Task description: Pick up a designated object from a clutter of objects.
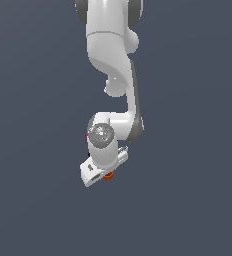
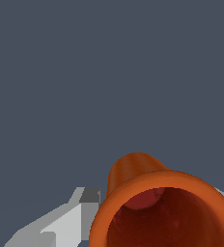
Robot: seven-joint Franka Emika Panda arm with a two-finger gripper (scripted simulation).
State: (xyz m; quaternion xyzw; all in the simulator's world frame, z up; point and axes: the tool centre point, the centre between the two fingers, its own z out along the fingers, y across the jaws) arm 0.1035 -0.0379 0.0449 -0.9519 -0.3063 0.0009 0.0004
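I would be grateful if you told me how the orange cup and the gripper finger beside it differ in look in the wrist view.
The orange cup is orange-red, while the gripper finger is pale grey-white. The cup is round and tapered with an open rim towards the camera; the finger is flat-faced and angular. The cup fills far more of the wrist view than the finger does. Both are cut off by the picture's edge.
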